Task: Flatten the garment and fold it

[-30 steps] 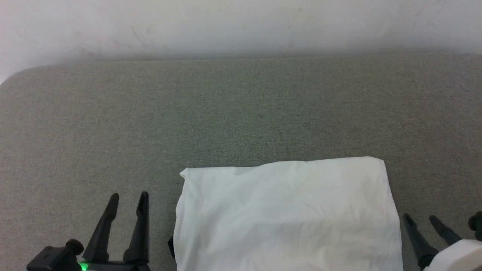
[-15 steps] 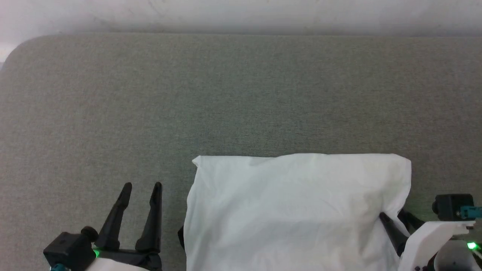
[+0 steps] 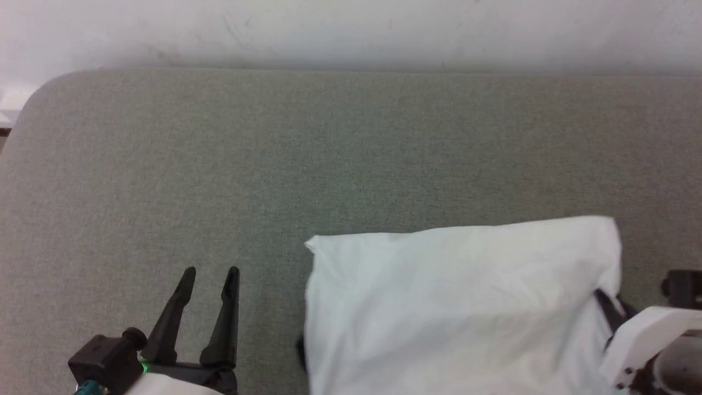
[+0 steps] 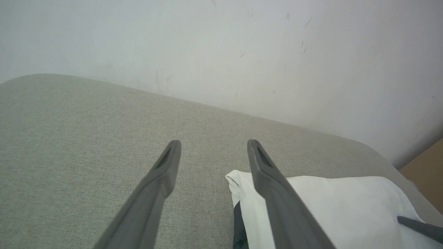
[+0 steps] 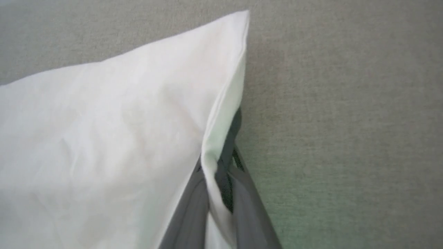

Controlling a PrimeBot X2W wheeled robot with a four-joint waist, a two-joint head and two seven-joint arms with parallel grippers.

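The garment (image 3: 455,307) lies on the grey-green cloth-covered table (image 3: 351,164), at the near edge and right of the middle as we look down from the head. We see a white, lightly creased rectangle, with a sliver of black cloth (image 3: 300,348) peeking out at its left edge.

Our right gripper (image 5: 218,162) is clamped on the garment's right edge. In the right wrist view its two fingers pinch a fold of white cloth. A dark strip runs up between them, and we cannot tell whether it is fabric or finger. Around the pinch that edge looks raised a little off the table.

Our left gripper (image 3: 211,270) hovers over bare table just left of the garment, fingers spread apart and touching nothing. In the left wrist view the garment's far left corner sits just beside one finger. A pale, scuffed wall (image 3: 351,27) rises behind the table.
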